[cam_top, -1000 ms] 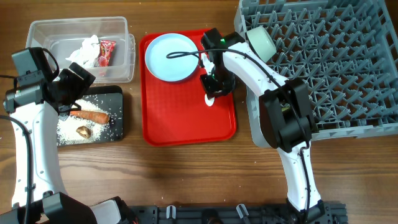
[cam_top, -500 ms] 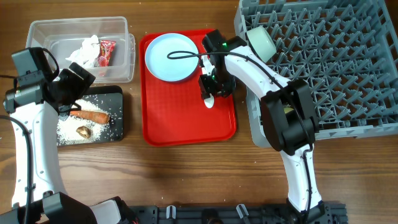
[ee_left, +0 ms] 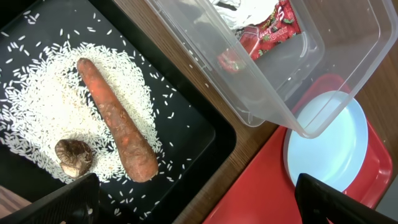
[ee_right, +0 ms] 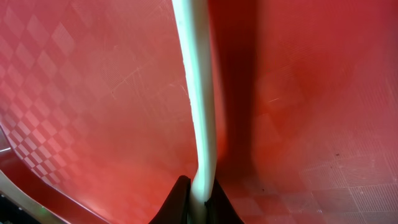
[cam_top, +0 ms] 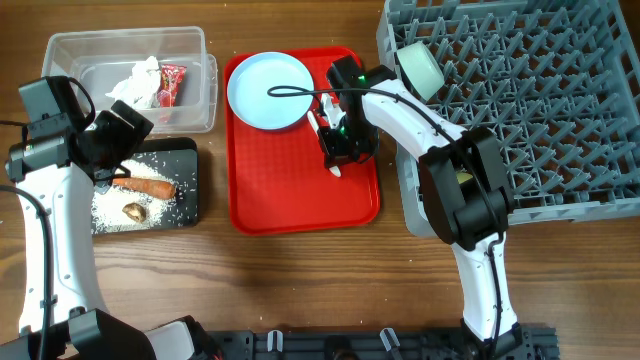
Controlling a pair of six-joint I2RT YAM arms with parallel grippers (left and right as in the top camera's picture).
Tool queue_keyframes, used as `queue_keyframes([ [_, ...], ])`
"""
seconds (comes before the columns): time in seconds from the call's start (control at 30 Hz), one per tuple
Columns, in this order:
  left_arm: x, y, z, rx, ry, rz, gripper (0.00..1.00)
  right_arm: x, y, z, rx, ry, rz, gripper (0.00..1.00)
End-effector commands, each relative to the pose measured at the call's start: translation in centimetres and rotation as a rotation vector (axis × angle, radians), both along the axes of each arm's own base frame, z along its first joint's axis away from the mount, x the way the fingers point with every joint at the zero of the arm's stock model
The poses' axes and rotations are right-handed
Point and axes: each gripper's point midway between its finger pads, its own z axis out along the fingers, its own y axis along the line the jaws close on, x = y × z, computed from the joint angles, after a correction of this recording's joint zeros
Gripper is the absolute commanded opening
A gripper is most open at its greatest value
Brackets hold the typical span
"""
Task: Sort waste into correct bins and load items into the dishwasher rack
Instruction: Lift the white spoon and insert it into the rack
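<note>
The right hand (ee_right: 198, 200) is clamped on the thin, smooth handle of the white plastic spoon (ee_right: 196, 93), its dark fingertips pinching it just above the red tray (ee_right: 93, 93). The tray's glossy plastic is embossed with small diamonds and marked with fine scratches. From overhead, the spoon's tip shows below the hand, near the tray's middle.

The round pale blue plate (cam_top: 262, 95) lies flat in the tray's far left corner, a black cable looping over it. Right of the tray, the grey rack (cam_top: 560, 120) bristles with upright pegs, and a pale green bowl (cam_top: 420, 68) leans at its far left corner.

The left hand (cam_top: 122, 128) hovers with its fingers spread wide over the seam between the clear tub (cam_top: 195, 45) and the matte black tray (cam_top: 190, 200). The tub holds crumpled white tissue (cam_top: 138, 80) and a shiny red wrapper (cam_top: 172, 82). On the black tray, scattered rice (ee_left: 37, 106) surrounds a rough orange carrot stick (ee_left: 118, 127) and a knobbly brown lump (ee_left: 73, 157).

Since a second ago, the plate has slid slightly left, the right hand has edged down the tray, and less of the spoon's bowl shows. The left arm has not moved.
</note>
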Motion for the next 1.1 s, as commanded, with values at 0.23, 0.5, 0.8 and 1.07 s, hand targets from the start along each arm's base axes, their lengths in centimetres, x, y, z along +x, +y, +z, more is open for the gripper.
queue_keyframes([
  [0.23, 0.3, 0.1, 1.1, 0.002, -0.033, 0.009, 1.00, 2.7, -6.6, 10.2, -0.074, -0.247, -0.112, 0.04],
  [0.5, 0.3, 0.1, 1.1, 0.003, -0.033, 0.009, 1.00, 0.4, -13.6, 26.0, -0.128, -0.654, -0.203, 0.04],
  [0.8, 0.3, 0.1, 1.1, 0.002, -0.033, 0.009, 1.00, 0.6, -25.1, 20.6, -0.399, -0.531, -0.350, 0.04],
  [1.07, 0.3, 0.1, 1.1, 0.003, -0.033, 0.009, 1.00, 1.9, -27.4, 9.9, -0.445, -0.377, -0.355, 0.20],
])
